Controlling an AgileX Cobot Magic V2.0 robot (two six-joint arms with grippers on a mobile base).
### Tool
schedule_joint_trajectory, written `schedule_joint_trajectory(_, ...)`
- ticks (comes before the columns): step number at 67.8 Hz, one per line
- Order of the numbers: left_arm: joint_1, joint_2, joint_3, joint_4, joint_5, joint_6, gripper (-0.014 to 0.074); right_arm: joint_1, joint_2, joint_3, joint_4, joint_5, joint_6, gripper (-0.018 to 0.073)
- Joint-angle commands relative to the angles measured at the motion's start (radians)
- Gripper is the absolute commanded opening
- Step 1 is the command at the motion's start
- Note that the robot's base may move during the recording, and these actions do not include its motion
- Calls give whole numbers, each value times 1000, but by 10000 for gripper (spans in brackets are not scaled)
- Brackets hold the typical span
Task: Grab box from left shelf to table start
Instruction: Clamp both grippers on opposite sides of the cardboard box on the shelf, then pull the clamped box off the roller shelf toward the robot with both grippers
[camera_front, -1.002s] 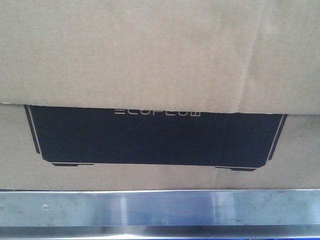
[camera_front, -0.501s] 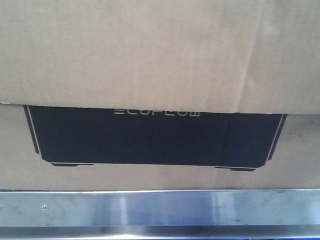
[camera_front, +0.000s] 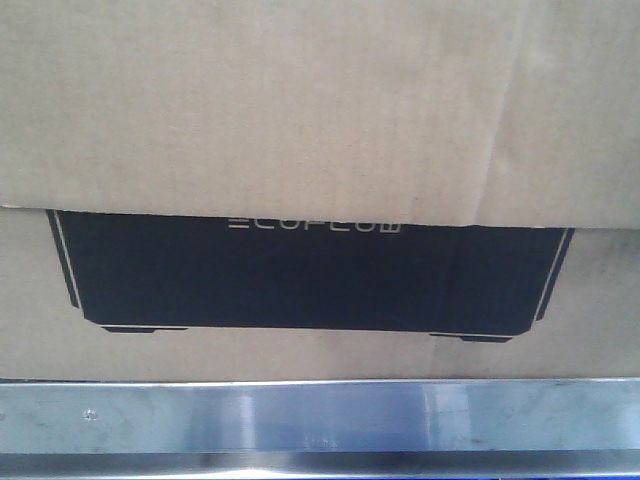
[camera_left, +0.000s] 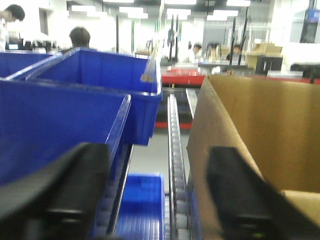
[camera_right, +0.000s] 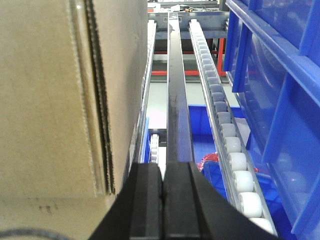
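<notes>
The brown cardboard box (camera_front: 300, 110) with a black ECOFLOW panel (camera_front: 310, 270) fills the front view, behind the shelf's silver front rail (camera_front: 320, 415). In the left wrist view the box (camera_left: 255, 115) stands at the right on the roller rack. My left gripper (camera_left: 160, 200) is open, its right finger (camera_left: 235, 195) at the box's left corner, its left finger (camera_left: 75, 190) by a blue bin. In the right wrist view the box (camera_right: 45, 100) stands at the left. My right gripper (camera_right: 163, 190) is shut and empty, just right of the box's side, above a divider (camera_right: 177, 90).
Blue plastic bins (camera_left: 60, 110) stand left of the box; another blue bin wall (camera_right: 280, 85) is at the right. White rollers (camera_right: 225, 135) run along the rack lanes. A lower blue bin (camera_left: 142, 205) lies beneath. People and workstations show in the far background.
</notes>
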Motion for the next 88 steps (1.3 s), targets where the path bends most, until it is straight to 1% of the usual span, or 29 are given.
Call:
schedule_joint_trajectory(1, -4, 61, -96, 0, 14, -6, 437, -4, -10, 1, 0, -85, -3, 58)
schedule_joint_trajectory(7, -4, 112, -185, -11, 114, -6, 393, -4, -10, 1, 0, -85, -3, 58)
schedule_joint_trajectory(13, -4, 187, -300, -56, 270, 0, 351, -4, -10, 1, 0, -85, -3, 58)
schedule_joint_trajectory(17, -14, 239, -379, -99, 364, 0, 347, -4, -10, 1, 0, -85, -3, 58)
schedule_joint_trajectory(19, -36, 263, -410, -112, 409, 0, 347, -4, -10, 1, 0, -85, -3, 58)
schedule_joint_trajectory(27, -146, 375, -519, -129, 497, 0, 347, -4, -10, 1, 0, -85, -3, 58)
schedule_joint_trajectory(28, -166, 389, -531, -126, 507, 0, 347, -4, -10, 1, 0, -85, -3, 58)
schedule_joint_trajectory(35, -252, 503, -630, -83, 611, -6, 347, -4, -10, 1, 0, -85, -3, 58)
schedule_joint_trajectory(40, -283, 587, -702, -64, 695, -8, 347, -4, -10, 1, 0, -85, -3, 58)
schedule_joint_trajectory(49, -281, 764, -847, -53, 822, -58, 347, -4, -10, 1, 0, -85, -3, 58)
schedule_joint_trajectory(55, -275, 859, -947, -18, 919, -95, 347, -4, -10, 1, 0, -85, -3, 58)
schedule_joint_trajectory(63, -275, 990, -1051, 17, 1002, -132, 347, -4, -10, 1, 0, -85, -3, 58)
schedule_joint_trajectory(72, -275, 1093, -1105, 50, 1035, -147, 347, -4, -10, 1, 0, -85, -3, 58)
schedule_joint_trajectory(79, -275, 1144, -1108, 76, 1035, -149, 347, -4, -10, 1, 0, -85, -3, 58)
schedule_joint_trajectory(88, -275, 1189, -1108, 90, 1035, -171, 347, -5, -10, 1, 0, -101, -3, 58)
